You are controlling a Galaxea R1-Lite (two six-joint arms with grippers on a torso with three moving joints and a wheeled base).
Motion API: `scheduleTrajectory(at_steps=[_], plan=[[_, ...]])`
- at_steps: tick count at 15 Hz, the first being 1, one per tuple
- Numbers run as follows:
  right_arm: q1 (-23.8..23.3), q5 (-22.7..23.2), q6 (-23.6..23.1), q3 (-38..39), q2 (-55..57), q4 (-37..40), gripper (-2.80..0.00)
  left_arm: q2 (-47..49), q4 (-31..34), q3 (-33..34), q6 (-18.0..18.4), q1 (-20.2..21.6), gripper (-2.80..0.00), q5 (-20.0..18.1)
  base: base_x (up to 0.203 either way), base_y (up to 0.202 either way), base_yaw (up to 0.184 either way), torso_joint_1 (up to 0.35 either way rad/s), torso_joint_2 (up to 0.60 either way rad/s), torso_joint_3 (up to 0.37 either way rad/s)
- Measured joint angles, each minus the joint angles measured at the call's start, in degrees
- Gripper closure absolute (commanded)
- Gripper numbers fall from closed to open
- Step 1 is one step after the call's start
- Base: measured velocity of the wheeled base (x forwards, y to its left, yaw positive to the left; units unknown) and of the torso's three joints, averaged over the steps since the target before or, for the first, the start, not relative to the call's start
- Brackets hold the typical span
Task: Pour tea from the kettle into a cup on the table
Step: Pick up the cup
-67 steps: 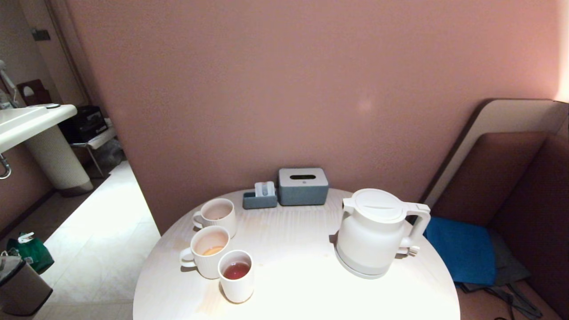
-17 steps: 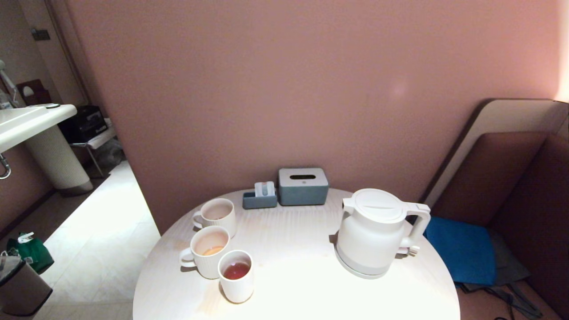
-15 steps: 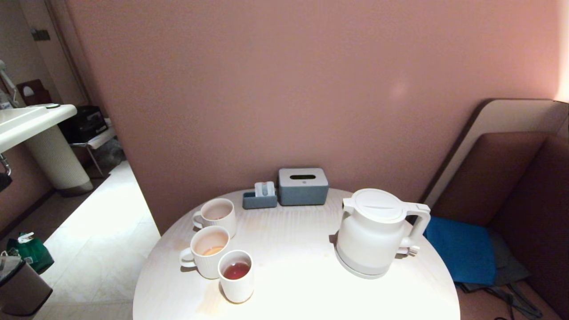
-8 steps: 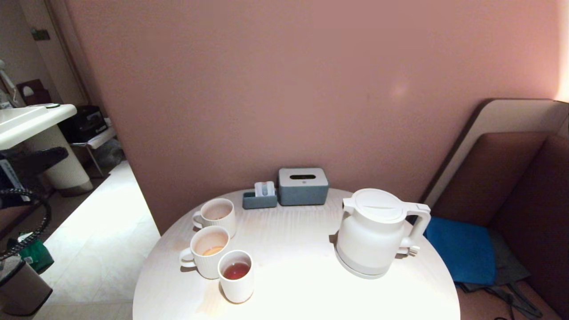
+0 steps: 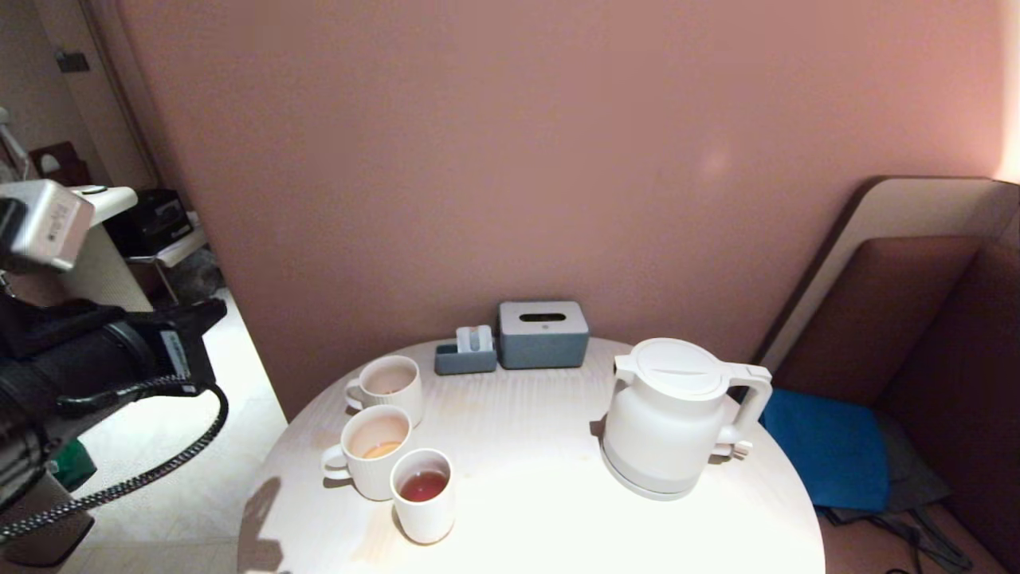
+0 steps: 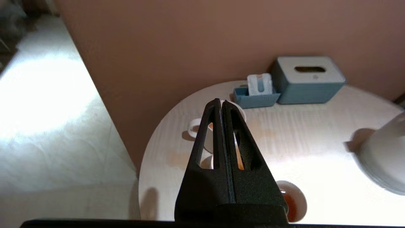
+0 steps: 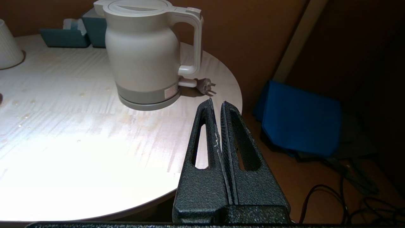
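Observation:
The white kettle (image 5: 677, 414) stands on its base at the right of the round table (image 5: 542, 446), handle toward the right edge. The small smooth cup (image 5: 424, 494) holds reddish-brown tea (image 5: 423, 485) near the front left. My left gripper (image 5: 213, 309) hangs shut and empty in the air left of the table, pointing toward the mugs. In the left wrist view its tips (image 6: 221, 102) overlap the mugs, with the cup (image 6: 295, 202) beside them. My right gripper (image 7: 216, 103) is shut and empty, low by the table's right edge, short of the kettle (image 7: 145, 53).
Two ribbed mugs (image 5: 374, 450) (image 5: 389, 385) stand behind the cup. A grey-blue tissue box (image 5: 543, 333) and a small holder (image 5: 466, 355) sit at the back by the wall. A blue cushion (image 5: 829, 446) lies on the bench to the right.
My left arm has come into the head view from the left edge and swung up toward the table. Nothing on the table has moved, and the right arm is still.

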Motion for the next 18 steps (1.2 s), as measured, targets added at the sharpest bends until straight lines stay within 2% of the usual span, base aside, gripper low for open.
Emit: scheduleTrajectory(at_steps=[2,4,11,18], plan=[[0.00,-0.03,0.00,0.00,0.00,-0.04,0.00,3.13,-8.96,5.19,1.50,-3.24,0.00,4.10,0.000,0.000,0.000,0.000,0.00,0.000],[0.00,0.01,-0.01,0.00,0.00,-0.02,0.00,5.02,-14.42,9.24,1.51,-6.20,0.00,5.58,0.000,0.000,0.000,0.000,0.00,0.000],[0.00,-0.17,0.39,0.02,0.00,-0.05,0.00,6.84,-17.12,16.55,-0.84,-8.51,0.00,5.88,0.000,0.000,0.000,0.000,0.00,0.000],[0.00,-0.68,0.84,0.33,0.00,-1.01,0.00,14.58,-33.46,22.92,-0.83,-9.54,0.00,5.91,0.000,0.000,0.000,0.000,0.00,0.000]])
